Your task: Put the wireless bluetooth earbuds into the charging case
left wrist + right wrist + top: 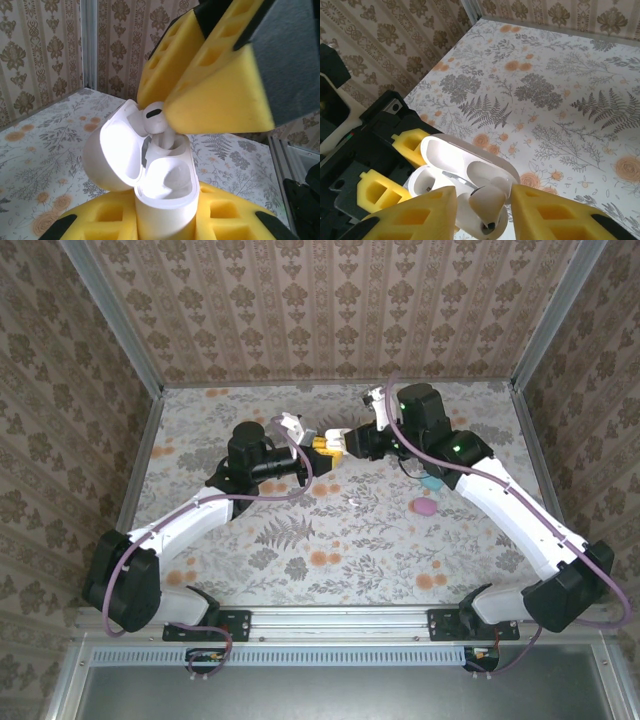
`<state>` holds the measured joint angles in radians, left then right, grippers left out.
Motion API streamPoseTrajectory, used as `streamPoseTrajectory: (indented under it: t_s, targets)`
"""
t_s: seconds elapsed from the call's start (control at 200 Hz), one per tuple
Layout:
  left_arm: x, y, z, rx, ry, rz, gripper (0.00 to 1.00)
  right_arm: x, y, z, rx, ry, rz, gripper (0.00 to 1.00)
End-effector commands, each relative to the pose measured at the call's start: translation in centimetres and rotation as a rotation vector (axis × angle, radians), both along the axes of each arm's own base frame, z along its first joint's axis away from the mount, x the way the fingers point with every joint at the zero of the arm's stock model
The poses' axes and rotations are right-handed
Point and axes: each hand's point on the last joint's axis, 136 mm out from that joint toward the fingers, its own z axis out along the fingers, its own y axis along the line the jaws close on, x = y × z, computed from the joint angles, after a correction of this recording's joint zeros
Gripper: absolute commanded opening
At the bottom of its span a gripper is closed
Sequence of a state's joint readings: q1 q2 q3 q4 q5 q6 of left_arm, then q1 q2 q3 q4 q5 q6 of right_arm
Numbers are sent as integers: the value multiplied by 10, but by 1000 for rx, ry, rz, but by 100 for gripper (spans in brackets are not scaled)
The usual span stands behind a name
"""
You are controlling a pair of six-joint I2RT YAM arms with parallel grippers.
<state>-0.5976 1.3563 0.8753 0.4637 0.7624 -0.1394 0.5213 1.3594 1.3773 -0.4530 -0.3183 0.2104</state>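
Left jaws clenched on case (165,212), raised off desk (300,540), lid open to receive. Right jaws flank white bud (487,207), stem in slot; gripping or released, cannot tell.

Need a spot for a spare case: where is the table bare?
Bare cloth: the near middle of the table, between the two arm bases, and the far left corner by the walls. Crowded: centre-back, where both arms meet at the white case, and right of centre around the pink case, the teal piece and a small white piece.
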Motion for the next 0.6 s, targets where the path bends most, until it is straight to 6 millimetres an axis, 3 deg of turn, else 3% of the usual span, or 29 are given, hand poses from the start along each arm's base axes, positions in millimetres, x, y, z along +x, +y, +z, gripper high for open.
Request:
streamPoseTrajectory:
  t_s: [0.0,0.26,0.595]
  targets:
    - [-5,0,32,-50,-77,-22,23,3,-1,10,9,-12,-14,28]
    - [-4,0,32,-50,-76,-18,23,1,-1,6,-16,-10,-3,24]
    - [-7,2,34,-54,-76,-44,23,-13,0,18,-8,-101,99,23]
